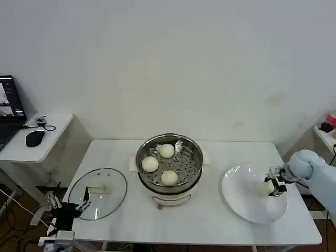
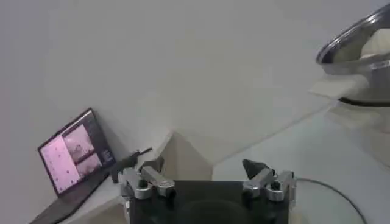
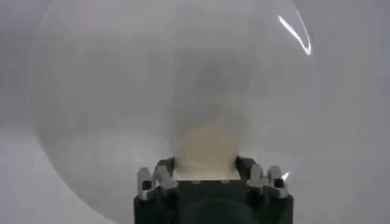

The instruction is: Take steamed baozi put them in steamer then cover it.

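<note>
The right pincer (image 1: 272, 187) was down on the white plate (image 1: 247, 207) at the table's (image 1: 210, 226) right side, its fingers clenched on the last steamed baozi (image 3: 204, 149). Three baozi (image 1: 167, 150) already lay on the perforated tray of the steamer (image 1: 169, 163) at mid-table. The glass cover (image 1: 97, 192) lay flat to the steamer's left, with the left pincer (image 1: 84, 202), released, parked at its near edge.

Steamer (image 1: 169, 167) is left uncovered at table (image 1: 210, 220) centre, top access free; three baozi (image 1: 167, 151) are seated inside, a gap left at the right. Bare table is seen between steamer and plate (image 1: 247, 202). Cover (image 1: 97, 193) is laid at left, near the left gripper (image 1: 79, 202).
</note>
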